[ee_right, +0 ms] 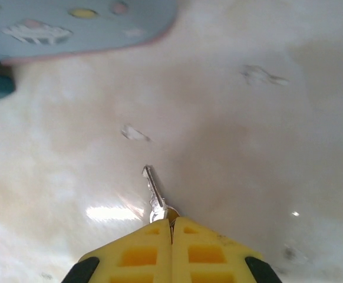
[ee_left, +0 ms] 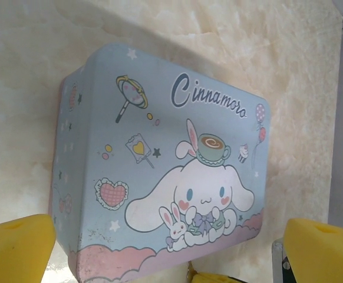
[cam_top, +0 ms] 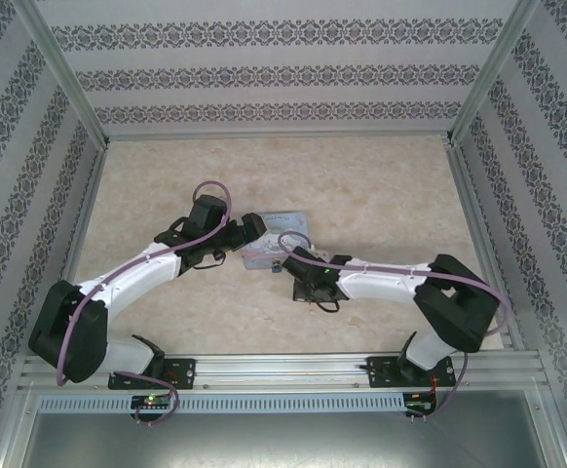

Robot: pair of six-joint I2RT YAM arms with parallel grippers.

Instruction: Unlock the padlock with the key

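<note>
Where lettering shows, tin [ee_left: 160, 118] reads — "Cinnamoro".

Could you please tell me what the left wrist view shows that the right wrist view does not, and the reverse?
Left wrist view: the whole lid of the tin, cartoon dog included, and the left end effector with its yellow fingers spread wide. Right wrist view: the right end effector shut on the key, whose blade points away over the table. Shared: the pastel-blue tin and the marbled table.
</note>
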